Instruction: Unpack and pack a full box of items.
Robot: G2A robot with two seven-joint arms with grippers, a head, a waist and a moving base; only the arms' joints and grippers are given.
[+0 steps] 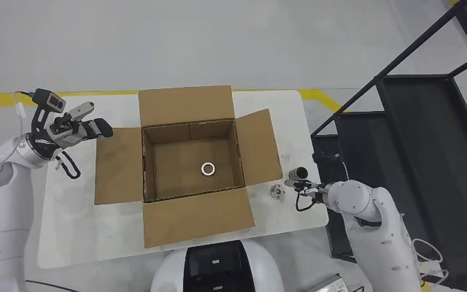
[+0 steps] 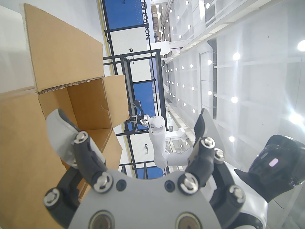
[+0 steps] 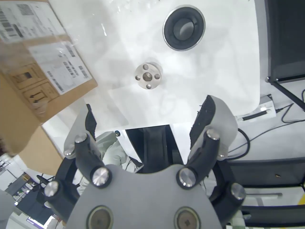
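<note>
Both left tool (image 2: 128,120) and right tool (image 3: 149,107) wide open, empty — barcode labels (image 3: 59,70) on box (image 3: 16,120) flap, print blurred.

White table (image 1: 73,226) bears open box (image 1: 186,106), metal flange (image 3: 148,75) and black disc (image 3: 184,31)

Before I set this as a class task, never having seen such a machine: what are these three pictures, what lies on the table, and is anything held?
It is a two-armed robot at a white table. One picture looks down from above its arms; the other two come from a camera on each wrist. An open cardboard box stands in the middle with a small ring inside. Beside it lie a holed metal disc and a dark round part. The left hand and right hand are both open, holding nothing.
</note>
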